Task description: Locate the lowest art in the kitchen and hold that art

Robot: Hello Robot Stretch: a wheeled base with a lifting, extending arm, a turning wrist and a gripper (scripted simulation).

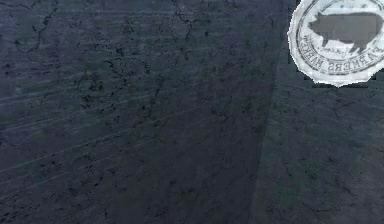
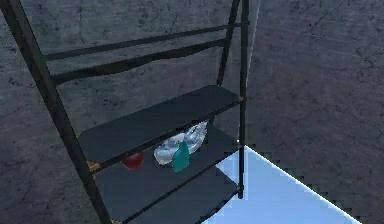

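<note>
In the arm side view, pale floor (image 2: 290, 195) shows at the lower right, and on it stands a dark, ladder-framed shelf unit (image 2: 239, 110) against a dark mottled wall (image 2: 320, 90). On its middle board (image 2: 200, 150), a small red round thing (image 2: 132, 160) sits near the left end. A teal bottle-like thing (image 2: 181, 158) stands at the front edge, and a clear crumpled-looking thing (image 2: 188, 140) lies just behind it. In the forward view, the art, a round pale plaque with a dark pig silhouette (image 1: 338, 40), hangs on the dark wall at the top right corner.
</note>
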